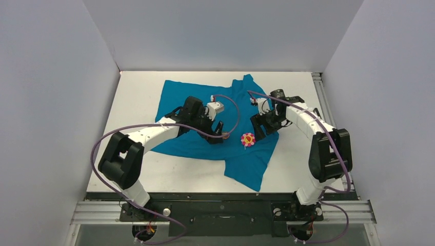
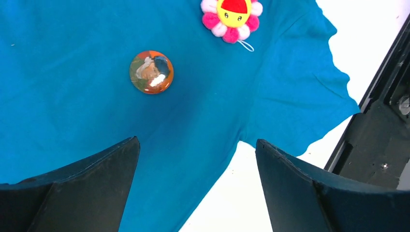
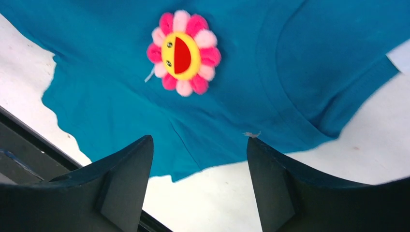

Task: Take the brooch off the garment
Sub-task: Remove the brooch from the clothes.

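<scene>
Fingers [image 3: 123,179] of the right gripper [image 3: 198,139] stood wide apart, holding nothing, aimed at the brooch [image 3: 183,53] pinned near an edge of the garment [image 3: 290,58], presumably lining up a pinch. The left gripper [image 2: 196,142] hovered nearby, spread wider and empty (a round badge [image 2: 151,72] lay just ahead of it), likely ready to steady the cloth.

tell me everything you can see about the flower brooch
The brooch is a small plush-looking flower: alternating deep pink and pale pink petals around a round yellow centre with two dark eyes and a red half-circle mouth. A thin white thread loop pokes out at one edge. It lies flat, face up, on the teal T-shirt, near its edge. Only the shirt touches it; the open left gripper and right gripper are clear of it. Its fastening is hidden.
</scene>
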### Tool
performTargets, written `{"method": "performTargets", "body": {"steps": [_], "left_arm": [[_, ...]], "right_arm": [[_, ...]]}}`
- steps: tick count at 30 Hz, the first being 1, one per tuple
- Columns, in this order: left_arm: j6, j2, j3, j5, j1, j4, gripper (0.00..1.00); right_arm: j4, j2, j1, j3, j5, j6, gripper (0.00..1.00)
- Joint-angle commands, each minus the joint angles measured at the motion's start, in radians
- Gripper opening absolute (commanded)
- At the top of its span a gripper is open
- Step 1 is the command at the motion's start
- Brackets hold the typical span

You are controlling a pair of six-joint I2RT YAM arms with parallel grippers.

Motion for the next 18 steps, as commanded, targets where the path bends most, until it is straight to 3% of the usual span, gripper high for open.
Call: {"method": "performTargets", "body": {"steps": [1,4,18], "left_arm": [[-0.123,-0.075,-0.108,0.165,0.087,0.281,0.88],[-0.159,-0.098,-0.177,0.185,0.133,0.427,0.89],[-0.191,0.046,-0.144,0.099,0.094,0.572,0.71]], "right_arm": [[0.091,0.043,0.033,0.039,-0.082,0.101,0.65],[0.152,0.07,0.054,0.042,-0.084,0.167,0.64],[0.24,0.146,0.058,0.039,-0.09,0.301,0.55]]}}
